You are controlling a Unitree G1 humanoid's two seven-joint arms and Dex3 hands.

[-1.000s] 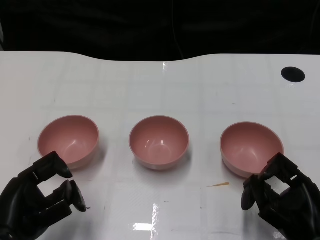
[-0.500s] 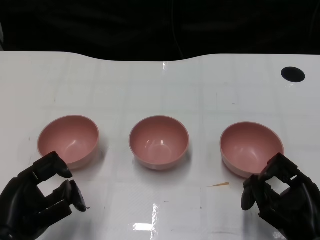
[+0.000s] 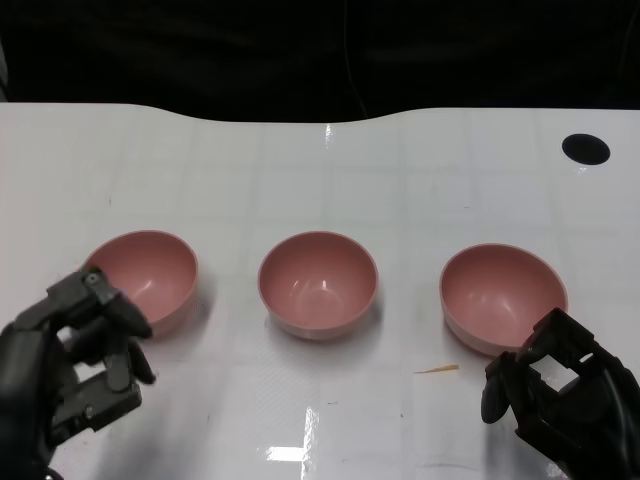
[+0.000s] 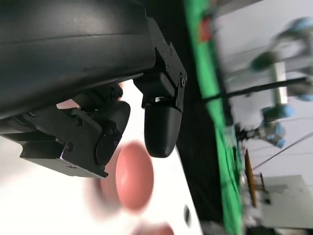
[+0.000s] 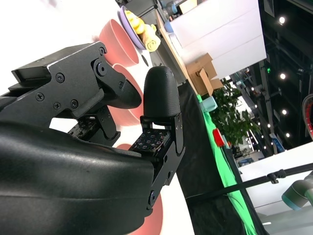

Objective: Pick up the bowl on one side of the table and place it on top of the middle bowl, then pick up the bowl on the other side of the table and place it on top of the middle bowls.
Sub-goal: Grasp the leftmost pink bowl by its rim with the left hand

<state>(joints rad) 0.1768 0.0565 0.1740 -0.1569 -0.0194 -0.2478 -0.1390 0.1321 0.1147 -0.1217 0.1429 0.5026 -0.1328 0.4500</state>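
Three pink bowls stand in a row on the white table: the left bowl (image 3: 140, 281), the middle bowl (image 3: 318, 285) and the right bowl (image 3: 503, 296). My left hand (image 3: 75, 355) hovers just in front of the left bowl, its fingers (image 3: 110, 310) apart and near the bowl's near rim, holding nothing. My right hand (image 3: 560, 395) stays in front of the right bowl with its fingers (image 3: 545, 350) apart and empty. The left wrist view shows a blurred pink bowl (image 4: 133, 176) beyond my fingers (image 4: 159, 129). The right wrist view shows pink bowls (image 5: 117, 41) behind my fingers (image 5: 159, 98).
A black round hole (image 3: 585, 149) sits in the table's far right. A small tan sliver (image 3: 437, 370) lies in front of the right bowl. The table's far edge (image 3: 320, 118) meets a dark background.
My left hand has risen and moved toward the left bowl, turning so its fingers point at the rim. The right hand and the bowls have stayed in place.
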